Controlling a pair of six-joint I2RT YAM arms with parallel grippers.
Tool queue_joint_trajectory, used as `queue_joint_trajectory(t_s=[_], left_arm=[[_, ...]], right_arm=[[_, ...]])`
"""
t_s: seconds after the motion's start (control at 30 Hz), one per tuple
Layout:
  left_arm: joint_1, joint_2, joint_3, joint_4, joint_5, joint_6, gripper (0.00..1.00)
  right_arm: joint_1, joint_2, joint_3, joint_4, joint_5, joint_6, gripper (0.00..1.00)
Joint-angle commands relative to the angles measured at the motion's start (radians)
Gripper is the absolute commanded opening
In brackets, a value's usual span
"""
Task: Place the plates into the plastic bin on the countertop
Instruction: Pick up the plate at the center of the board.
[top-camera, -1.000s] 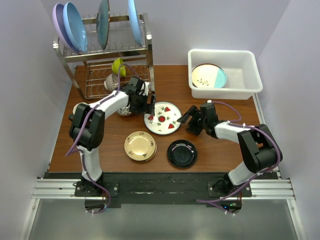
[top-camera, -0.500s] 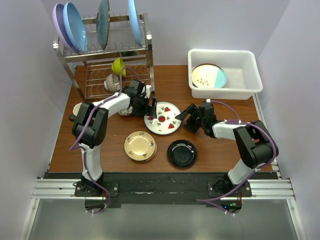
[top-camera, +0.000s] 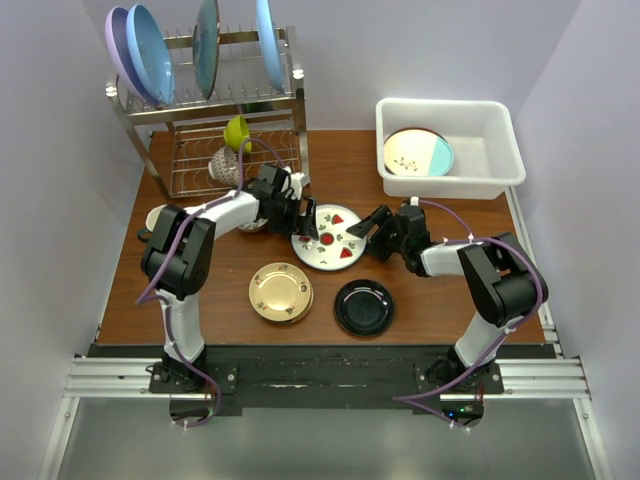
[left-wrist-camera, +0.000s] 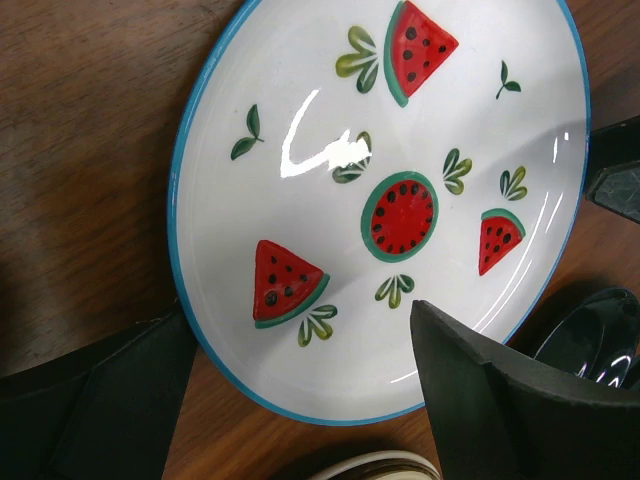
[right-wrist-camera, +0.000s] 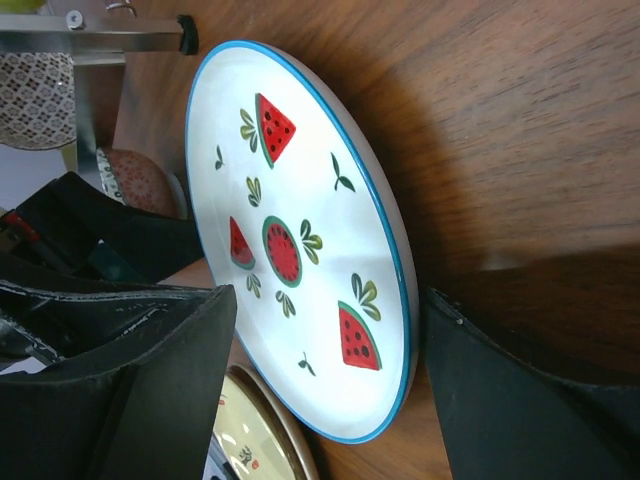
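Top external view: left gripper (top-camera: 305, 217) and right gripper (top-camera: 371, 226), both spread wide, flank the watermelon plate (top-camera: 331, 239).

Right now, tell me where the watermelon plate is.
In the top view, the watermelon plate lies mid-countertop, between the left jaws and the right jaws, just beyond the gold plate and the black plate.

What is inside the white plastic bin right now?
One cream-and-teal plate lies flat in the left half of the plastic bin, seen from above; its right half is bare. Anything beneath that plate is covered.
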Motion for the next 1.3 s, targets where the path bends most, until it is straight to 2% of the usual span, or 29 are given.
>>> queue_joint_trajectory(t_s=[0.0, 0.53, 0.63, 0.77, 1.03, 1.13, 1.27], left_arm=[[-0.028, -0.026, -0.038, 0.011, 0.078, -0.008, 0.9], [-0.031, -0.02, -0.058, 0.019, 0.078, -0.005, 0.89], [-0.031, -0.017, -0.06, 0.019, 0.078, -0.002, 0.89], [-0.031, -0.019, -0.063, 0.02, 0.078, -0.001, 0.89], [-0.031, -0.022, -0.058, 0.022, 0.094, -0.005, 0.89], [-0.031, -0.025, -0.052, 0.022, 0.101, -0.008, 0.89], [-0.034, -0.029, -0.044, 0.019, 0.106, -0.008, 0.89]], right_arm=[[0.01, 0.055, -0.042, 0.04, -0.015, 0.007, 0.76], [0.021, 0.053, -0.142, 0.296, -0.158, 0.067, 0.7], [0.022, 0.055, -0.182, 0.403, -0.201, 0.073, 0.68], [0.022, 0.093, -0.248, 0.643, -0.229, 0.127, 0.67], [0.025, 0.294, -0.308, 1.026, -0.23, 0.256, 0.57], [0.028, 0.323, -0.309, 1.063, -0.22, 0.276, 0.56], [0.033, 0.294, -0.317, 1.028, -0.206, 0.254, 0.56]])
